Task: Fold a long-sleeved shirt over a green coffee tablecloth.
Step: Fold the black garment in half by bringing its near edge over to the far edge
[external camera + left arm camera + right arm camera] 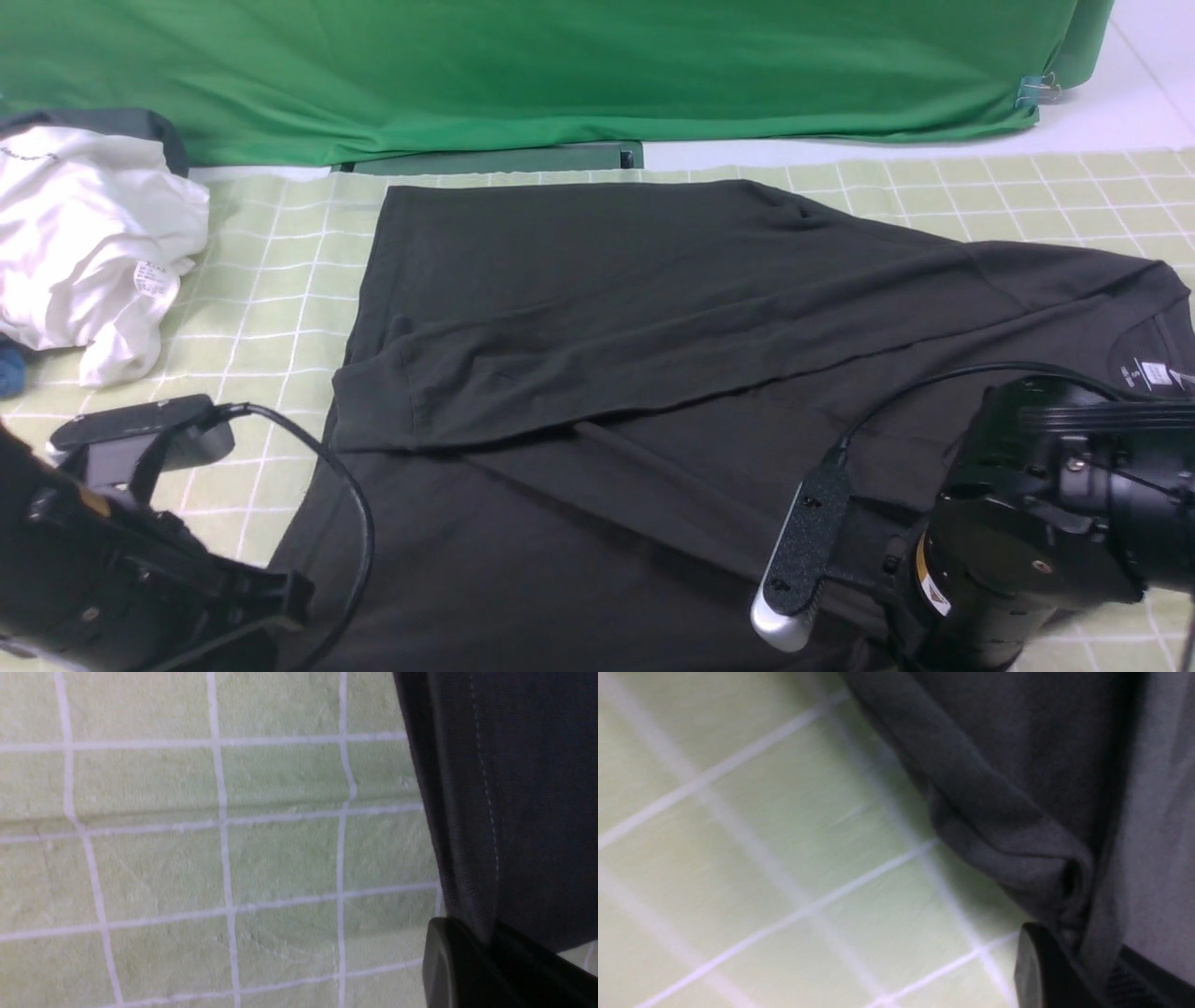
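The black long-sleeved shirt (607,327) lies spread on the green coffee tablecloth (261,280), a pale checked cloth. One sleeve is folded across the body, and the white neck label (1153,373) shows at the right. In the left wrist view my left gripper (488,940) is shut on the shirt's stitched edge (514,788), just above the tablecloth (187,858). In the right wrist view my right gripper (1083,952) is shut on a bunched fold of the shirt (1017,765) over the tablecloth (738,835). Both arms' bodies hide the jaws in the front view.
A crumpled white garment (84,252) sits at the far left on the cloth. A plain bright green fabric (560,75) hangs across the back, held by a clip (1036,91) at the right. My left arm (112,560) and right arm (1027,541) fill the near corners.
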Available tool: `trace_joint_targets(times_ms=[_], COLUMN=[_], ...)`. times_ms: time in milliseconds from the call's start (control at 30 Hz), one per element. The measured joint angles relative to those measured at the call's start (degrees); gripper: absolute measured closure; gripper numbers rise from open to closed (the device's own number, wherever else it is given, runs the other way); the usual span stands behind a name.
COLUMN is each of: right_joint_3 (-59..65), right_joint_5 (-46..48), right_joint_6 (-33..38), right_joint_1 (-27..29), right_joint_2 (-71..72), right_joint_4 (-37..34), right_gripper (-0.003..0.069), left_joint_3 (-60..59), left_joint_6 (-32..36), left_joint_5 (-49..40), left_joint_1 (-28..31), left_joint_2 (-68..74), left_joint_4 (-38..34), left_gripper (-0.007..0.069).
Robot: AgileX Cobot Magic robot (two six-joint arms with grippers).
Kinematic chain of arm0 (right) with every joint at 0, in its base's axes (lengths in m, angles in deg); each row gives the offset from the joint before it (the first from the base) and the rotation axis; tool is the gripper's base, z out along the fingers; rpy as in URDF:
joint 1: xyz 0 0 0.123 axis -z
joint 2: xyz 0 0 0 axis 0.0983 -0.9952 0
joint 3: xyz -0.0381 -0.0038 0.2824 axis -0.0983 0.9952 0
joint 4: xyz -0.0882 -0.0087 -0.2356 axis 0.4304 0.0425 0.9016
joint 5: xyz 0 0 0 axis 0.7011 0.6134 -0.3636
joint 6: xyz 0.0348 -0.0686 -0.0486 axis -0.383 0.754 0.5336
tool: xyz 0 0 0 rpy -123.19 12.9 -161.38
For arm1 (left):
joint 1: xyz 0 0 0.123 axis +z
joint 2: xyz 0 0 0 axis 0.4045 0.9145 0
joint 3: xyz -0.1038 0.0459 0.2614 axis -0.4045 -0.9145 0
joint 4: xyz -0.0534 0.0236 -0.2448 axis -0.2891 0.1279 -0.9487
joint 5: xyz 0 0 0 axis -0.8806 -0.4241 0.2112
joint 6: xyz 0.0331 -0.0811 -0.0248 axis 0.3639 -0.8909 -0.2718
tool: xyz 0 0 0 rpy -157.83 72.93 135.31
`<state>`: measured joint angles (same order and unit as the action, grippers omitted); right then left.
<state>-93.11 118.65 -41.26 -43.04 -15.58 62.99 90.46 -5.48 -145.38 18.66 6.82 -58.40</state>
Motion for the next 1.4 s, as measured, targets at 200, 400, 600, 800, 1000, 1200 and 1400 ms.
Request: trace_joint_targets(times_ms=[200,400,600,800,1000,1200,1400], right_joint_3=[0.17,0.93,-4.52,-10.96,-19.5,-28.53,-36.96], right_joint_5=[5.14,6.32,8.23,4.87,0.6,-1.05,-2.8], right_joint_6=[-1.78,-3.05,-0.23,1.55,3.28,5.46,7.16], right_joint_1=[-2.96,-3.38,3.42,10.96,17.6,21.69,25.26], right_joint_2=[3.04,5.77,6.1,4.52,-1.69,-9.85,-16.8], right_joint_4=[-4.02,-5.32,-5.45,-5.29,-5.2,-5.2,-5.25], right_gripper=[0.0616,0.0616,0.0617,0.0617,0.0617,0.0617,0.0617], left_joint_3=[-0.39,-1.7,1.39,4.99,14.49,26.12,37.97], left_joint_6=[-0.21,-0.59,-4.54,-5.66,-6.41,-6.58,-6.86], left_joint_5=[-5.54,-6.02,1.62,9.47,18.18,22.99,24.61], left_joint_1=[0.0,0.0,0.0,0.0,0.0,0.0,0.0], left_joint_2=[-3.41,-6.83,-6.63,-1.61,11.13,24.48,36.06], left_joint_4=[-0.92,-1.37,-1.37,-1.6,-1.62,-1.68,-1.68], left_gripper=[0.0607,0.0607,0.0607,0.0607,0.0607,0.0607,0.0607])
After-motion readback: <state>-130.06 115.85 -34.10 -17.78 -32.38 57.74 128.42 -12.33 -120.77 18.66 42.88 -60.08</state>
